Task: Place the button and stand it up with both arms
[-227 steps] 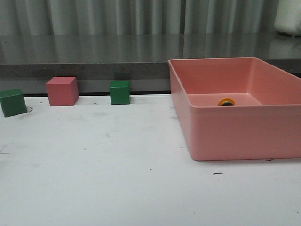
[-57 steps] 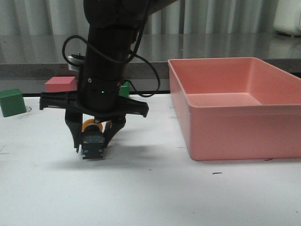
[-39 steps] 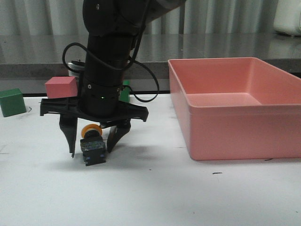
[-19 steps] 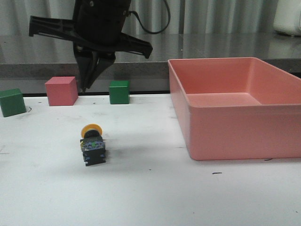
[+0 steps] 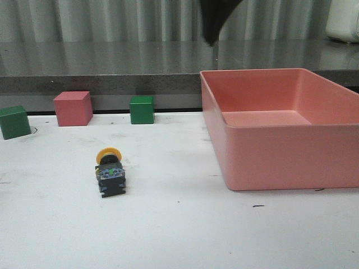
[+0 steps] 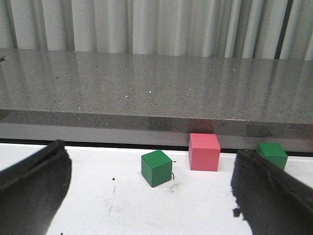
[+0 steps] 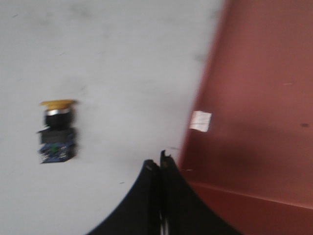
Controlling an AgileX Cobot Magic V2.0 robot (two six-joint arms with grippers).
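The button [image 5: 110, 171] lies on its side on the white table, left of the bin, with its yellow cap pointing away from me and its bluish bottom toward me. It also shows in the right wrist view [image 7: 57, 131]. Nothing holds it. My right gripper [image 7: 159, 159] is shut and empty, high above the table between the button and the bin. Only its dark tip [image 5: 216, 19] shows at the top of the front view. My left gripper [image 6: 150, 161] is wide open and empty, high over the table's left side and facing the cubes. It is out of the front view.
A large pink bin [image 5: 269, 162] stands on the right and looks empty. Its wall shows in the right wrist view [image 7: 254, 98]. A green cube [image 5: 15, 121], a pink cube [image 5: 73, 108] and a second green cube [image 5: 142, 109] stand along the table's back edge. A grey counter runs behind.
The right gripper, which had released the button, has risen and moved right, almost out of the front view. The button has stayed where it was left, lying on its side.
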